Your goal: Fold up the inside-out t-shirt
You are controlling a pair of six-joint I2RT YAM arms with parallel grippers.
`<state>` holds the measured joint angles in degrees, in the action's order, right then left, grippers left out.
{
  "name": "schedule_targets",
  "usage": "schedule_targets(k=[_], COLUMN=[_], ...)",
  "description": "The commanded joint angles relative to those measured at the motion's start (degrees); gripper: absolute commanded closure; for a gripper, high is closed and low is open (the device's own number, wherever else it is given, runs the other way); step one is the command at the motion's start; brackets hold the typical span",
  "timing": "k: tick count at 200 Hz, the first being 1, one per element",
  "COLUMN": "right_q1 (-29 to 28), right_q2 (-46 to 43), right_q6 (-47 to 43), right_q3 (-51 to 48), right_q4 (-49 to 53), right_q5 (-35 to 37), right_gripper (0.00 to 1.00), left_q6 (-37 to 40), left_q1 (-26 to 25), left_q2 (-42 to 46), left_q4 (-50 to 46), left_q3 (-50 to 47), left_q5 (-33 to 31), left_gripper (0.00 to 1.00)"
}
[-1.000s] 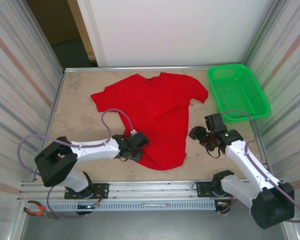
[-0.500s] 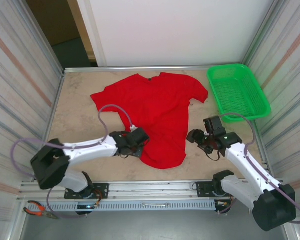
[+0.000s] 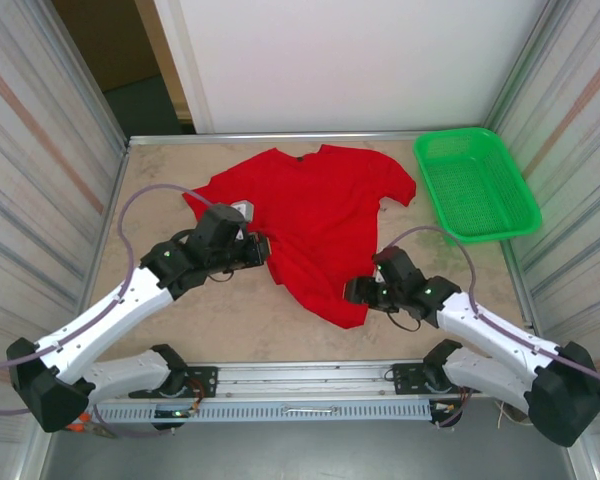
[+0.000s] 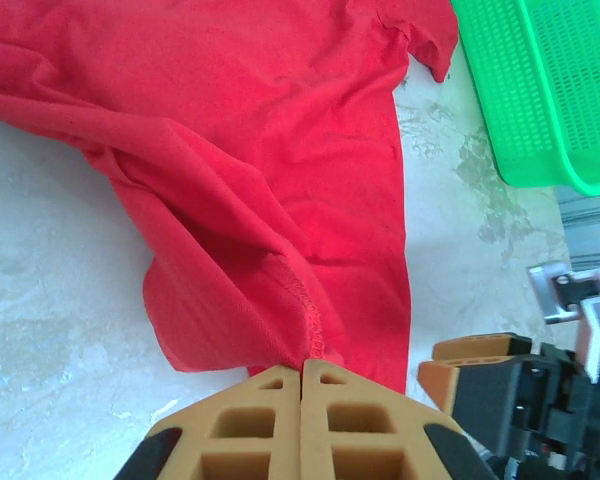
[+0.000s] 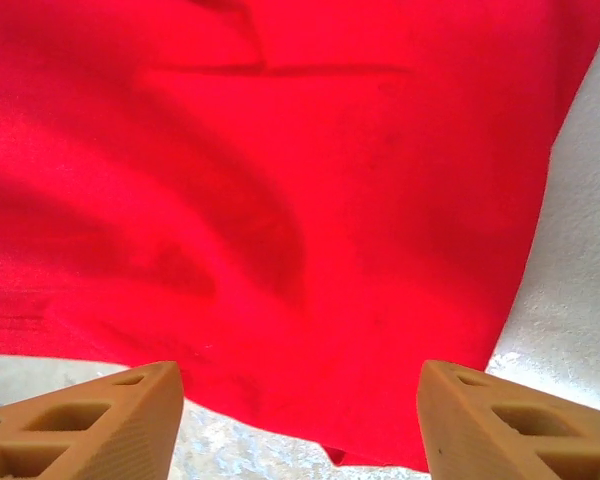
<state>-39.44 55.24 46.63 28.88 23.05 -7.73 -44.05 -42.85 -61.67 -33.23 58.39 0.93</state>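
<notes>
Beige table [image 3: 160, 205], green basket [image 3: 475, 182], red t-shirt [image 3: 315, 220] lying beside it

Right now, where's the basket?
Top view: the basket sits in the far right corner, just right of the shirt's sleeve, not touching it.

Your left gripper [image 4: 300, 368] is clamped on the t-shirt [image 4: 280, 150], arm stretched up the table's [image 3: 160, 225] left side; your right gripper [image 5: 298, 380] has its jaws apart.
</notes>
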Motion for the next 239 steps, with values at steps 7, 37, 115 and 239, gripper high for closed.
schedule_targets(k=[7,37,115,239], right_q1=[-2.79,-6.26,-16.01,-10.90], right_q2=[4.73,9.56,9.34,12.29], right_q6=[0.52,5.41,12.89,5.12], right_q3=[-0.59,0.76,1.28,12.34], right_q4=[0.15,5.68,7.66,5.30], right_q5=[5.98,10.93,13.27,14.90], right_gripper=[0.42,0.44,0.39,1.00], left_q6=[-2.19,-2.55,-2.00,0.32], left_q1=[0.46,1.58,2.81,13.06], left_q2=[1.39,2.82,3.88,4.52], left_q4=[-1.67,-2.08,-3.15,-4.83], left_q3=[1.02,0.41,0.59,10.22], left_q5=[0.41,0.00,0.08,5.11], left_gripper=[1.00,1.00,1.00,1.00])
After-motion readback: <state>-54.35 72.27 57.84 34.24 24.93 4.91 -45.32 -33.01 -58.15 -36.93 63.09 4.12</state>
